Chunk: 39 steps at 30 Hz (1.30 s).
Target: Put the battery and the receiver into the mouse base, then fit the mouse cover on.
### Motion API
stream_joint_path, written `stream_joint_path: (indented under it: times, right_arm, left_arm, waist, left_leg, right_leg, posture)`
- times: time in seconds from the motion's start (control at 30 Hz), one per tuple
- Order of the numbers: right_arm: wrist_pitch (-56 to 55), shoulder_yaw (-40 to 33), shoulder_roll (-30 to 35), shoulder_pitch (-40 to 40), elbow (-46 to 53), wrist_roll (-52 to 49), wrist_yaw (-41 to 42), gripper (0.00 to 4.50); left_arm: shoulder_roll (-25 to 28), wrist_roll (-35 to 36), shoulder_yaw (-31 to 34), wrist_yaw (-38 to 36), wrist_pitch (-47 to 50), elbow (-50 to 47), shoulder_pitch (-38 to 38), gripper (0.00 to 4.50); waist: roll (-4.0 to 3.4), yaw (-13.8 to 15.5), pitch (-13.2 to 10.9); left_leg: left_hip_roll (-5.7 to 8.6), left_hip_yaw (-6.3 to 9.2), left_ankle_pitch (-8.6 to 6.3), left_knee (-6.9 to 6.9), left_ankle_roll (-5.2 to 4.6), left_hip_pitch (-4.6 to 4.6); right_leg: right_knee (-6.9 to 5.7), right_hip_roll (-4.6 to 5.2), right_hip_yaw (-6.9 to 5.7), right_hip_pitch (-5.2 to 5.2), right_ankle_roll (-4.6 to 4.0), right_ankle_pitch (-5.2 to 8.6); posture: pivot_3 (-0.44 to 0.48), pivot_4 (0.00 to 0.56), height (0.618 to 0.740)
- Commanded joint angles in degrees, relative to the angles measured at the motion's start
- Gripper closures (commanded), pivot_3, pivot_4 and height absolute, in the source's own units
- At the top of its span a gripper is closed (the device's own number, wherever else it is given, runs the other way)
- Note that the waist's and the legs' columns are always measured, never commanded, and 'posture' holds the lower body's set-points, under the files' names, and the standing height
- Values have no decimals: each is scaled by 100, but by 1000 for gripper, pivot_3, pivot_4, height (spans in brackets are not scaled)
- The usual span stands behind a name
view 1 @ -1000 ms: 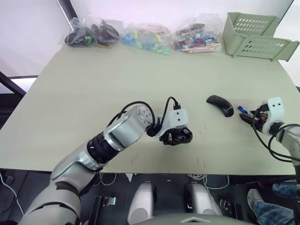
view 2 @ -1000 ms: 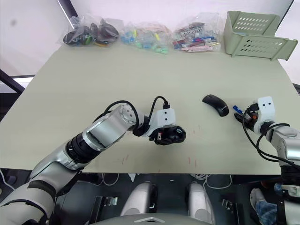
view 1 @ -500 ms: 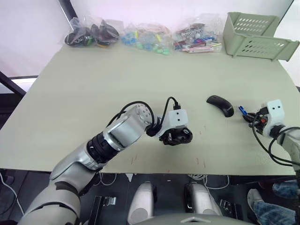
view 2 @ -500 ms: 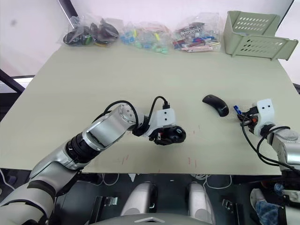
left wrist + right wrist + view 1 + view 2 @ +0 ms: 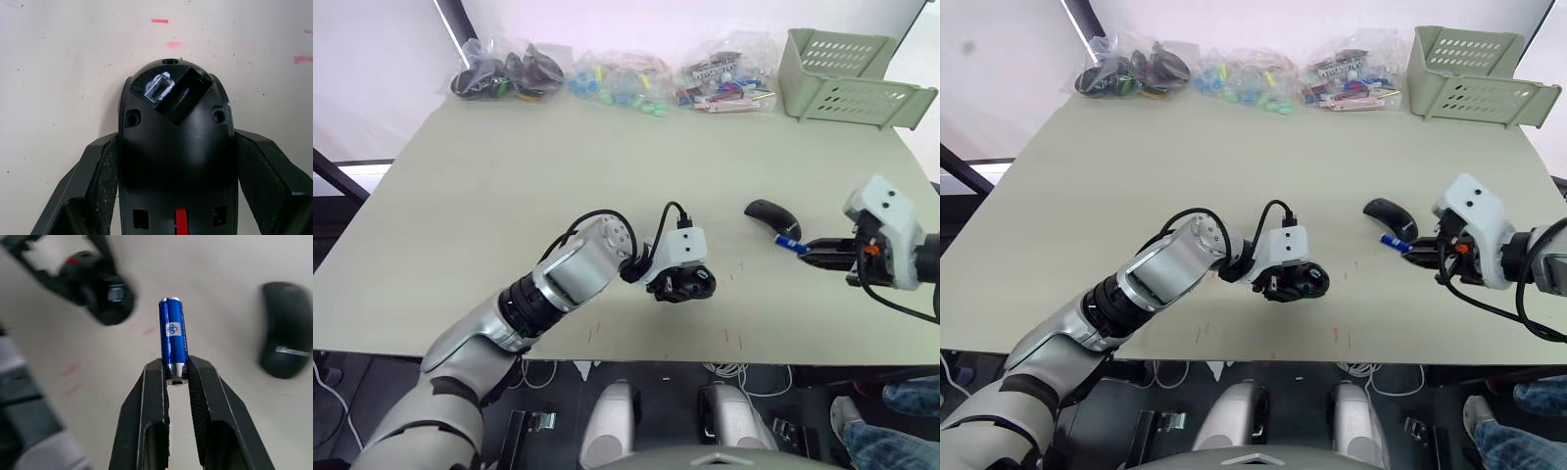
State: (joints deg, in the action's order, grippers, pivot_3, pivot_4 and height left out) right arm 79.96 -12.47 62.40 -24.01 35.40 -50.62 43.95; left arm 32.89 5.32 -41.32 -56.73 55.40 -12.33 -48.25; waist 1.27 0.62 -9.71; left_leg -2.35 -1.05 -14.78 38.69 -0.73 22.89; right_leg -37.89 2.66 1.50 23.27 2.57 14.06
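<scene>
Battery (image 5: pixel 172 339) is pinched by one end only in the right gripper (image 5: pixel 176 377), raised above the table beside the cover (image 5: pixel 773 217). Base (image 5: pixel 176 156) is clamped in the left gripper (image 5: pixel 176 196), compartment exposed. With so shallow a grip, the battery may pivot or be dropped if pressed in misaligned.

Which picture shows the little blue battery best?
The right wrist view: the battery stands big between the right claw fingers, gripped at one end. Both eye views show it as a tiny blue speck at that claw's tip, near the mouse cover.
</scene>
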Motion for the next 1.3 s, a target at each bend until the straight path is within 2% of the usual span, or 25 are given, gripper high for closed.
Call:
stream_joint_path:
  times: [0.03, 0.2, 0.37, 0.73, 1.3]
  right_arm:
    - [1180, 484, -490, -929, 143, -814, -256, 4445]
    - [1254, 1535, -1123, -1799, -902, -963, -1293, 4445]
    - [1254, 2030, -1335, -1938, -1151, -1251, -1854, 4445]
    - [1254, 2419, -1606, -2206, -1853, -2047, -2895, 4445]
    - [1254, 2848, -1998, -2286, -2315, -2813, -4157, 4445]
  left_arm:
    - [107, -199, -315, -131, -10, 76, 35, 1562]
    - [88, -234, -351, -171, -4, 20, 63, 1562]
    - [110, -247, -340, -180, 35, -29, 98, 1562]
    - [49, -270, -317, -170, 107, -3, 114, 1562]
    - [-16, -307, -316, -154, 158, 24, 120, 1562]
  waist:
    - [1, -30, -1]
    - [1, -37, -1]
    - [1, -30, -1]
    - [1, -69, -1]
    - [1, -72, -1]
  left_leg:
    - [0, 0, 0, 0, 0, -1]
    - [0, 8, 0, -3, 0, 6]
    - [0, 7, -1, -7, -1, 22]
    - [0, 6, -1, -10, -1, 23]
    - [1, 6, -1, -10, -1, 25]
  right_leg:
    - [-1, 0, 1, 0, -6, 3]
    - [-1, 0, -6, 4, -1, 0]
    - [-1, 0, -6, 20, 5, -3]
    - [-2, 0, -5, 24, 7, -3]
    - [-1, 1, -5, 24, 7, -3]
  posture:
    - [0, 150, 740]
    - [0, 150, 740]
    - [0, 150, 740]
    - [0, 150, 740]
    - [0, 150, 740]
